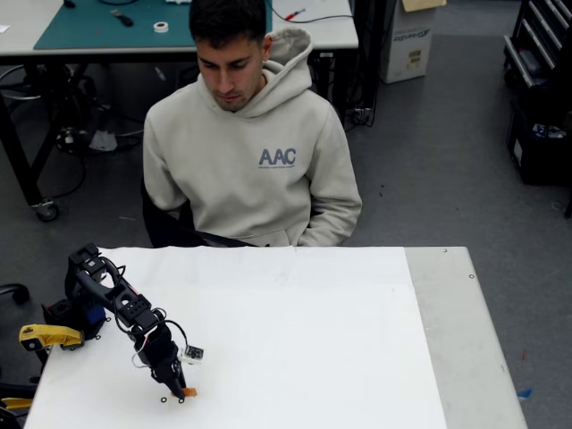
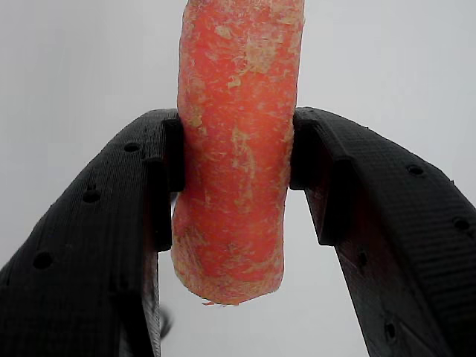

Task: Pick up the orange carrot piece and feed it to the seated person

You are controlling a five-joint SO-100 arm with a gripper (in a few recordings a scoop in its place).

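Nearest the wrist camera: black 3D-printed two-finger gripper [image 2: 236,156], left finger pad [image 2: 149,186], then stubby orange carrot piece [image 2: 236,149] with rough whitish-flecked skin, then right pad. Jaws closed on the carrot mid-length, both pads touching its sides; cut end pokes out toward the camera.

Fixed view, left to right: yellow plastic part of robot base [image 1: 49,336] at table's left edge, black arm angled down, gripper [image 1: 179,391] tip at the white table top [image 1: 313,340] near the front-left, carrot [image 1: 189,391] as an orange speck at the fingertips, touching or just above the surface, can't tell. Seated person in beige "AAC" hoodie [image 1: 255,152] behind the far edge, well apart from the carrot, looking down.

Judgement: grasp made, lift and carry not yet done. Risks: the narrow pads hold a round, tapered piece, so it could pivot or slip out during the long swing; fast approach could poke the face.
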